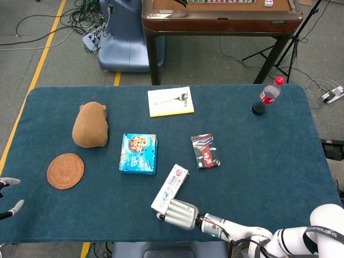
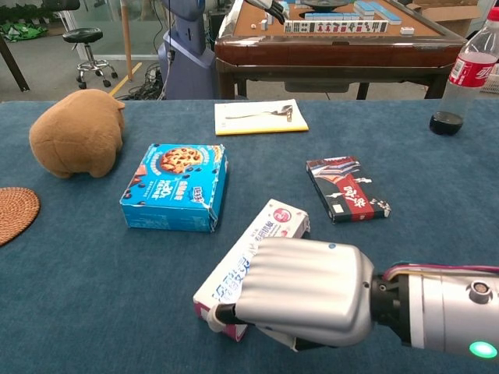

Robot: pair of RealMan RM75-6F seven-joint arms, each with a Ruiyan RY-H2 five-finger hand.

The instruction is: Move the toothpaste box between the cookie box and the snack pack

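right hand (image 2: 300, 292) touches, not grips, toothpaste box (image 2: 265, 238) | box's near half hidden | left hand (image 1: 9, 194) cropped, state unclear

Even, bright indoor light from overhead; soft short shadows; both views sharp; faint sheen on right hand (image 2: 300, 292) shell.

A strip of bare blue cloth lies open between the cookie box (image 1: 138, 153) and the snack pack (image 1: 205, 151), with the far end of the toothpaste box (image 1: 170, 188) just short of it. The right hand (image 1: 175, 213) covers that box's near end at the table's front edge. The notebook (image 1: 170, 101) lies well beyond the gap; the plush toy (image 1: 90, 124) and cola bottle (image 1: 266, 97) stand far aside.
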